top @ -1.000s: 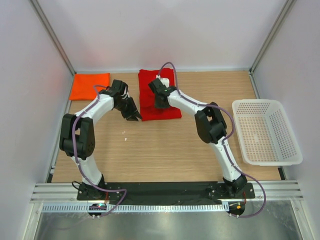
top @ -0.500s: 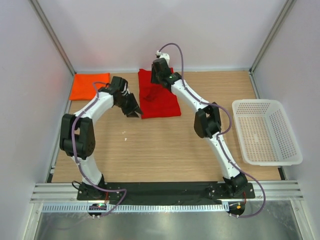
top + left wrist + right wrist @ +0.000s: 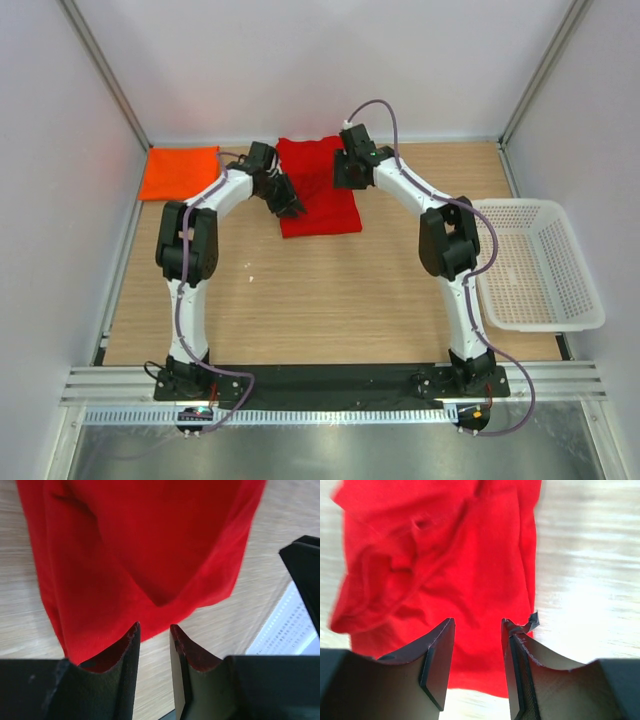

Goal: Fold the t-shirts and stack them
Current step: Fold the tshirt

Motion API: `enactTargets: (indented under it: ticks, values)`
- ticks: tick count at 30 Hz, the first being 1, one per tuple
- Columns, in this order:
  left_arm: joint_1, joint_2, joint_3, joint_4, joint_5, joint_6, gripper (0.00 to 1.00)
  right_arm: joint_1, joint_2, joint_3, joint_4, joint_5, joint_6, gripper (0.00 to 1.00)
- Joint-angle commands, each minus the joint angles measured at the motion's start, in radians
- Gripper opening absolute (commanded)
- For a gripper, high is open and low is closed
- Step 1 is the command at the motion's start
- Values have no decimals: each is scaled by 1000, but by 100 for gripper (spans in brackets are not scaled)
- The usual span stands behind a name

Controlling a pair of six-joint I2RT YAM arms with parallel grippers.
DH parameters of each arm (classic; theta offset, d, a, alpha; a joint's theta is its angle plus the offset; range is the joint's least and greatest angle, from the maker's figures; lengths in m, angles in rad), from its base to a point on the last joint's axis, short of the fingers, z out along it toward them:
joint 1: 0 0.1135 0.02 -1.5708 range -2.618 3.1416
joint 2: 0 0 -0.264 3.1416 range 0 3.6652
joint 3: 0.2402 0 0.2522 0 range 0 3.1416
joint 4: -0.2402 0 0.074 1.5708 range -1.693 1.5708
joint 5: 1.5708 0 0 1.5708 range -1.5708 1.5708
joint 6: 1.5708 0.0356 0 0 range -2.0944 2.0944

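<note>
Resting on the wooden table [image 3: 330, 300], the white mesh basket [image 3: 520, 206] occupies the right edge. The red t-shirt [image 3: 320, 205] lies loosely folded at far centre. The orange t-shirt [image 3: 178, 172] lies folded flat in the far-left corner, well apart. My left gripper [image 3: 153, 630] hovers at the red shirt's left edge, jaws narrowly parted and empty. My right gripper [image 3: 478, 625] hovers over its right side, jaws parted, holding nothing.

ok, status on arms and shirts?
Left fingers and right fingers open, empty, at deep red cloth t-shirt. Bright orange cloth t-shirt folded, far left corner. Nothing blocking.
</note>
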State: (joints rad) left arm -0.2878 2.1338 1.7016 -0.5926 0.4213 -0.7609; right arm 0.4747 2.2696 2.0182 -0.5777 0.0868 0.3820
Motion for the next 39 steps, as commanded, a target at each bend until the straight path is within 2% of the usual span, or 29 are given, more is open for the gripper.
enactTargets:
  ticks: [1,5,12,17,20,25,29,32,35,39]
  values:
    - [-14,27,29,-1,-3,-11,31,-10,-13,0,-42,-123,-51,49]
    - [-14,61,33,-44,-42,5,29,-10,4,-27,-80,-153,-63,49]
    - [-14,35,-57,-81,-87,15,29,-11,-44,-226,-42,-214,-40,44]
    - [-14,15,-140,-92,-82,23,29,-13,-94,-361,-24,-226,20,29]
    - [-16,-9,-223,-90,-93,29,28,-13,-145,-469,-4,-246,32,26]
    - [-37,-136,-428,-53,-119,15,28,-13,-246,-639,-10,-305,40,25]
    - [-102,-274,-584,-29,-110,-24,28,21,-378,-806,-14,-303,49,26]
    - [-136,-380,-638,-29,-90,-35,29,25,-496,-917,-33,-279,44,29]
    - [-136,-457,-622,-61,-90,-35,30,24,-574,-925,-89,-254,18,34]
    - [-136,-460,-509,-105,-92,-20,31,25,-610,-856,-129,-265,6,38]
